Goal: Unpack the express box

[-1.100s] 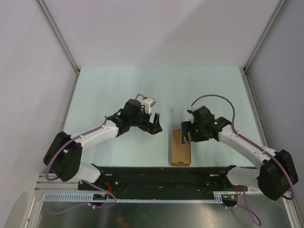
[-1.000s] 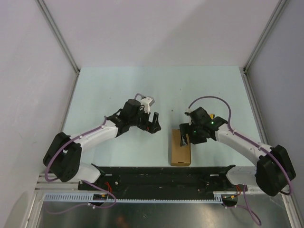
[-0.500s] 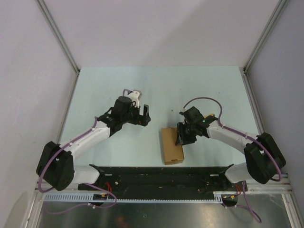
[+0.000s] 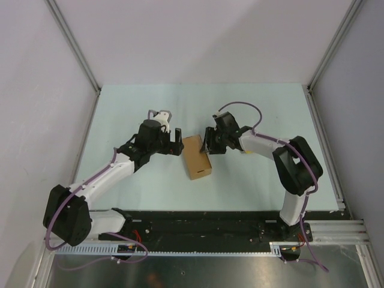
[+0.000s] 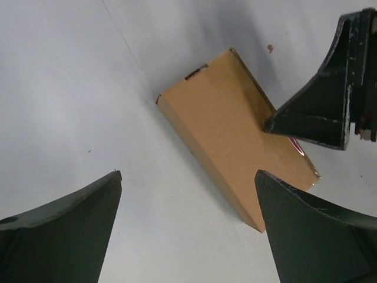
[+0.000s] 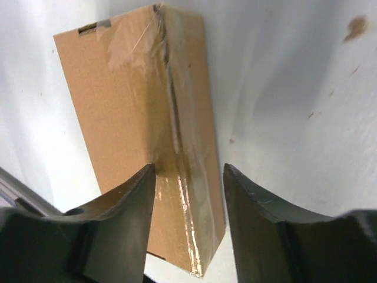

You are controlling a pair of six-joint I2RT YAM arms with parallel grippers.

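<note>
The express box, a flat brown cardboard box with its lid down, lies in the middle of the table, slightly turned. Clear tape runs along one long edge of the express box. My right gripper is at the middle of its right long edge. In the right wrist view the right gripper straddles the taped edge, partly open: one finger rests on the top face and the other stands off the side, with table showing in the gap. My left gripper is wide open just left of the box. In the left wrist view the left gripper holds nothing, and the express box lies ahead of it.
The pale green table is walled in white on three sides, with metal posts at the back corners. A black rail runs along the near edge by the arm bases. The right gripper's finger touches the box top in the left wrist view.
The right gripper has narrowed and moved left and away from the near edge, taking the box with it to the table's middle. The left gripper has shifted left and stayed wide open.
</note>
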